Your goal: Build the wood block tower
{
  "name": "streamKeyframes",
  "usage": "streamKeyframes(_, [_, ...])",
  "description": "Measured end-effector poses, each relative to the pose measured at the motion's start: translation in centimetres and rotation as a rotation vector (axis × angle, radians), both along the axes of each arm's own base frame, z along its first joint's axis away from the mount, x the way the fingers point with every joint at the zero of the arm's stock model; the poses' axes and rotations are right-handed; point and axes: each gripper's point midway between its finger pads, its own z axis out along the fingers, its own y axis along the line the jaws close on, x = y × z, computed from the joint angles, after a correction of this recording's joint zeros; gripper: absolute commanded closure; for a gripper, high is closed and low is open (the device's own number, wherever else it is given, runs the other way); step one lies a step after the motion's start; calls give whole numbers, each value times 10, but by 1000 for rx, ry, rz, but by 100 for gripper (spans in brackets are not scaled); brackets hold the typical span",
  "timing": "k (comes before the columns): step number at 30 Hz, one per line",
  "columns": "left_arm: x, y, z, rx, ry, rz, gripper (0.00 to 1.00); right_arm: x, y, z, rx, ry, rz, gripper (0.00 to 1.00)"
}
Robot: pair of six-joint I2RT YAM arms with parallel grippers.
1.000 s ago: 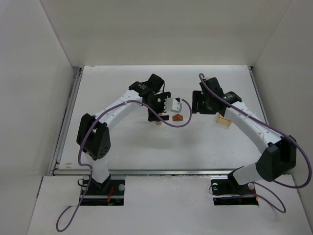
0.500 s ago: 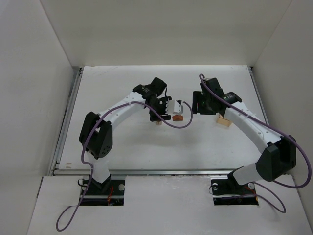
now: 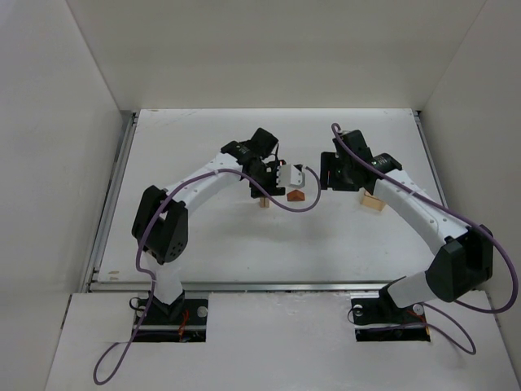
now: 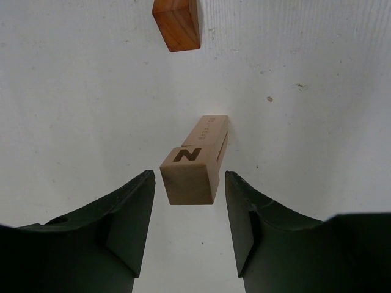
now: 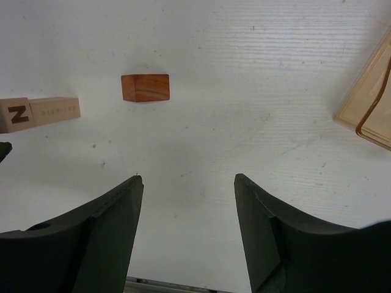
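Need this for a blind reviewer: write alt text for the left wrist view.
A pale post, its N-marked end toward the camera, sits between the left gripper's two dark fingers, with a gap on each side. Beyond it, a reddish-brown block lies on the white table.

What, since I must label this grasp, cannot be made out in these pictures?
Post: side print too small to read, left wrist view; mostly under the left arm, top view.
Roof piece: cut off by the top edge, left wrist view.
Box: cut off by the right edge, right wrist view.
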Motion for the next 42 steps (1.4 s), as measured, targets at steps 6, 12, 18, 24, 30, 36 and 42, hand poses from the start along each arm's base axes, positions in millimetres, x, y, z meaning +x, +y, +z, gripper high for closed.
streamKeyframes(6, [2, 1, -1, 6, -5, 3, 57, 0, 1, 0, 2, -1, 5, 33])
streamKeyframes(12, [3, 2, -2, 14, -11, 4, 64, 0, 1, 0, -1, -2, 9, 33])
streamKeyframes(18, [4, 2, -4, 20, -11, 2, 67, 0, 1, 0, -1, -2, 9, 33])
streamKeyframes(24, [4, 2, -4, 21, -13, -2, 68, 0, 0, 0, -3, -1, 11, 33])
streamKeyframes(30, [4, 2, -4, 23, -16, -8, 68, 0, 1, 0, -3, -1, 11, 33])
streamKeyframes(36, [4, 2, -4, 24, -17, -11, 68, 0, 1, 0, -3, -2, 11, 33])
streamKeyframes(42, [4, 2, -4, 25, -18, -14, 62, 0, 2, 0, 3, 1, 16, 33])
